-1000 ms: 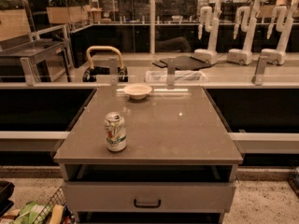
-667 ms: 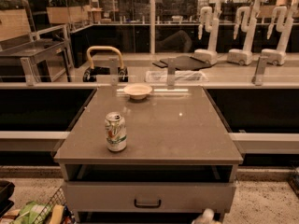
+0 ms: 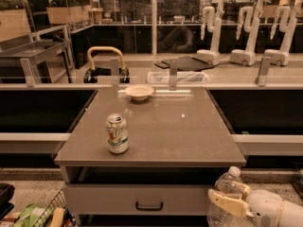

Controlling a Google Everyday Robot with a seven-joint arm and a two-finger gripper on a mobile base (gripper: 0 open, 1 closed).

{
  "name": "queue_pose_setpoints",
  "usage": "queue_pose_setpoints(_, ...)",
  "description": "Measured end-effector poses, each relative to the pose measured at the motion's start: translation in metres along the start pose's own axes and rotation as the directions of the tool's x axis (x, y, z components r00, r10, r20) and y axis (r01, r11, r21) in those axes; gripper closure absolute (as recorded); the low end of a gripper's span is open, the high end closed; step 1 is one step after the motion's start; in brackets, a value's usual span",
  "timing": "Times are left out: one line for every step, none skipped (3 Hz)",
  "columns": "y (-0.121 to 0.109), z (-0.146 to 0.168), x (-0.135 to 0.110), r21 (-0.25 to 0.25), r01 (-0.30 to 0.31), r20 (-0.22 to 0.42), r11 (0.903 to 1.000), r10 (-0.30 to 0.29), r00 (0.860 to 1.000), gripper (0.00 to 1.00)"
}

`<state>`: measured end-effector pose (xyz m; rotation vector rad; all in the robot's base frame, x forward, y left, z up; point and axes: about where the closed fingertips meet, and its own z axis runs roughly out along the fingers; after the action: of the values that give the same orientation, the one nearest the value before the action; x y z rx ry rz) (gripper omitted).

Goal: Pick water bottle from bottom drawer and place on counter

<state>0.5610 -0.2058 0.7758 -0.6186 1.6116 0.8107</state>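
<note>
The clear water bottle (image 3: 226, 193) with a white cap is at the bottom right, held upright in my gripper (image 3: 227, 201), whose pale fingers are closed around its body. It is below the level of the counter (image 3: 175, 126), in front of and to the right of the drawer unit. The drawer front (image 3: 142, 198) with a dark handle is pushed in. A silver-and-green soda can (image 3: 117, 134) stands on the counter's front left.
A small pale bowl (image 3: 139, 92) sits at the counter's far edge. Pale ledges run left and right of the unit. A basket with packets (image 3: 38, 215) is at bottom left. Other robot arms stand at the back right.
My arm and gripper have risen into view at the bottom right with the water bottle in their hold; one second ago neither was visible. Can and bowl have not moved.
</note>
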Motion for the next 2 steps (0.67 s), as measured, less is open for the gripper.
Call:
queue_pose_setpoints(0.001, 0.0, -0.001, -0.001, 0.002, 0.0, 1.0, -0.002, 1.0, 1.0)
queue_pose_setpoints(-0.011, 0.018, -0.033, 0.001, 0.034, 0.027, 0.9994, -0.034, 0.999, 1.0)
